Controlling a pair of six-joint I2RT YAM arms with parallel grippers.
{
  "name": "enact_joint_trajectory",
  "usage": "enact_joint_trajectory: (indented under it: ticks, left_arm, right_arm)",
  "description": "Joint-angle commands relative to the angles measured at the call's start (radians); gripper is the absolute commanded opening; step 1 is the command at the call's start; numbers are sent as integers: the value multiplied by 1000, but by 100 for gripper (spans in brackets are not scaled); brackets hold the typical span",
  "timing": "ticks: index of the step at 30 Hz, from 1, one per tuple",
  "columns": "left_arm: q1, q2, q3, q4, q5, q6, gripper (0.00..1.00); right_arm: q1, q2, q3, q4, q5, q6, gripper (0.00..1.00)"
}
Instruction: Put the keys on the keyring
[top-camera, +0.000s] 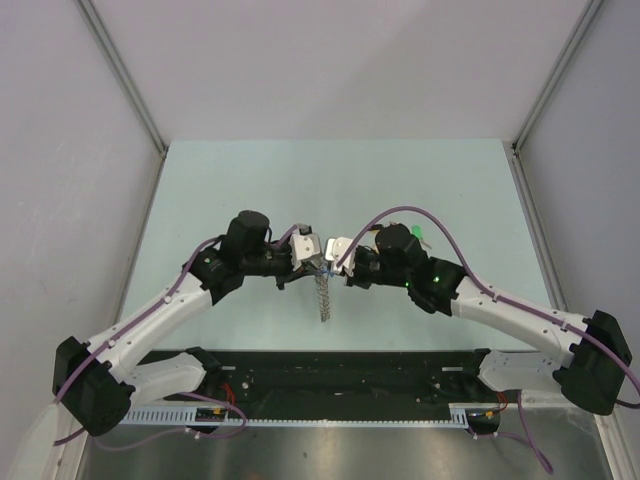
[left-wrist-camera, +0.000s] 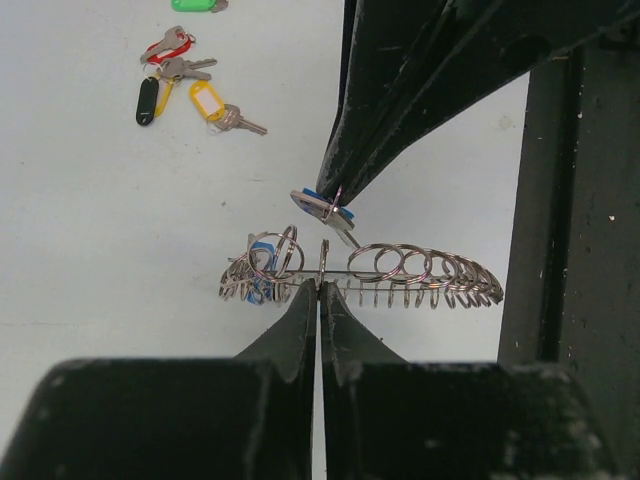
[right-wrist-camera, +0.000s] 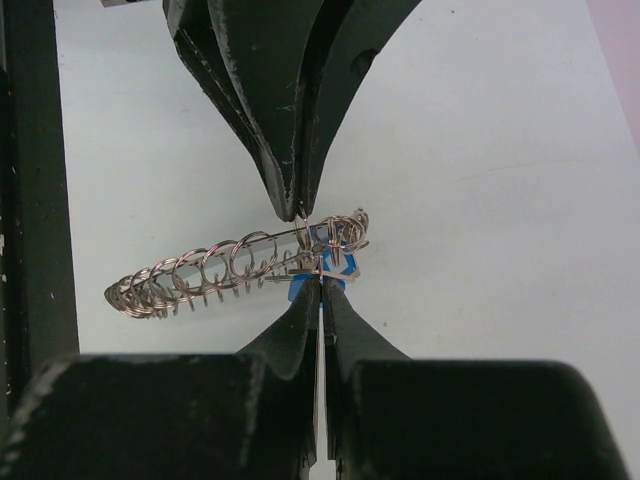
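Mid-table, one keyring (left-wrist-camera: 400, 270), five loose keys (left-wrist-camera: 205, 100)

Left end effector (top-camera: 312, 259), right end effector (top-camera: 338, 263) nearly touching; keyring (top-camera: 323, 298) stretches from them nearward.

Left arm (top-camera: 150, 318) and right arm (top-camera: 520, 308): white links, black joints, black bases. Purple cables (top-camera: 400, 211) run along both. Green LED (top-camera: 436, 277) lit on right arm. Fingers (left-wrist-camera: 296, 330) black, tapered, paint flecked with pale scuffs.

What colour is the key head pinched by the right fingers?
Blue; the key shows best in left wrist view.
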Motion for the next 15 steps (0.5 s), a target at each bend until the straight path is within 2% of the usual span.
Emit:
enact_joint_trajectory:
  ticks: [1,15]
  left_arm:
    - [-1,-29,2,46,58,-3,0]
    - [-3,-31,2,50,80,-9,0]
  right_arm:
    - [12,15,16,-19,24,-26,0]
    - [29,41,34,-34,50,-26,0]
